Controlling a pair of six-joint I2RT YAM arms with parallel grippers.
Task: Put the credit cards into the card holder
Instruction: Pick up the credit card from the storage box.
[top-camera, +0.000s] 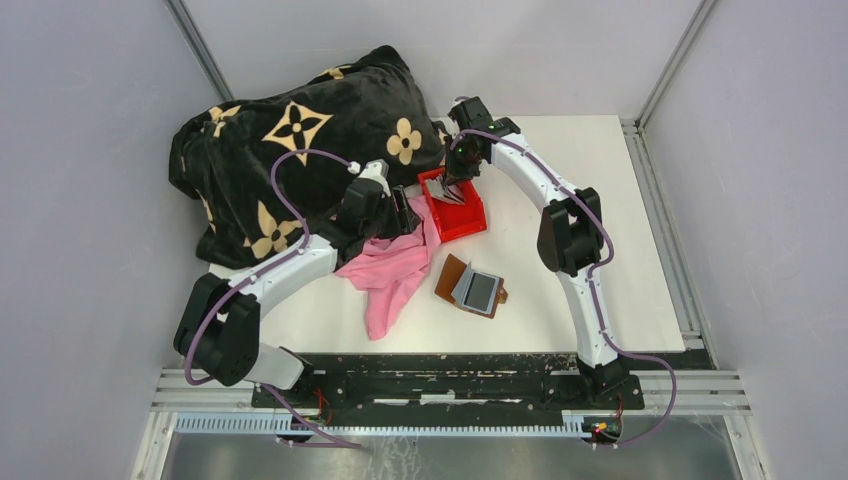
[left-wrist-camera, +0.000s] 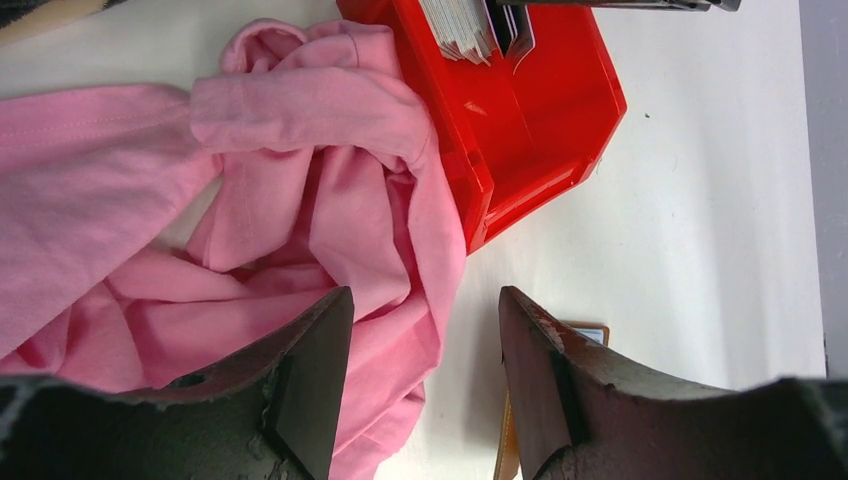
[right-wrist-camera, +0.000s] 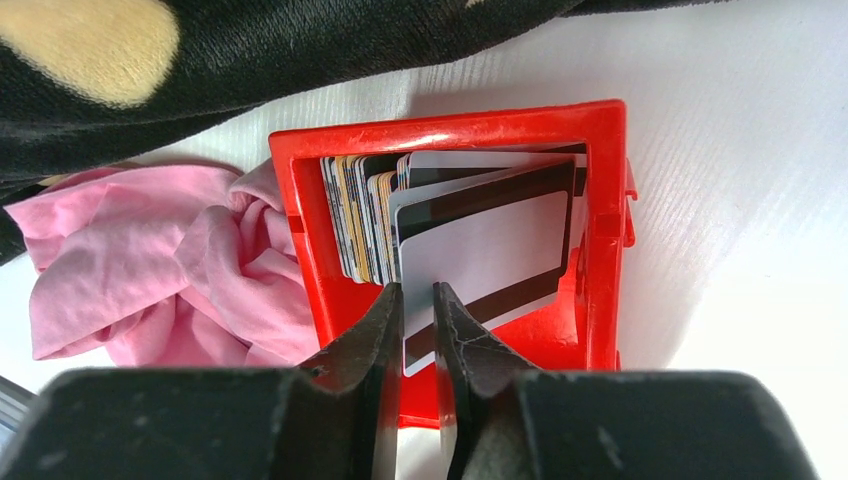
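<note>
Right claw (right-wrist-camera: 416, 296) clenched on front credit card (right-wrist-camera: 490, 250); to be drawn straight out of red bin (right-wrist-camera: 603, 200). Left claw (left-wrist-camera: 425, 300) released.

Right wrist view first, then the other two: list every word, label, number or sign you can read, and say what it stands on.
No text can be read in any view.
The credit cards in the red bin: dark stripes only, edge print too small.
The black blanket: flower motifs, no letters legible.
The card holder: nothing legible.
</note>
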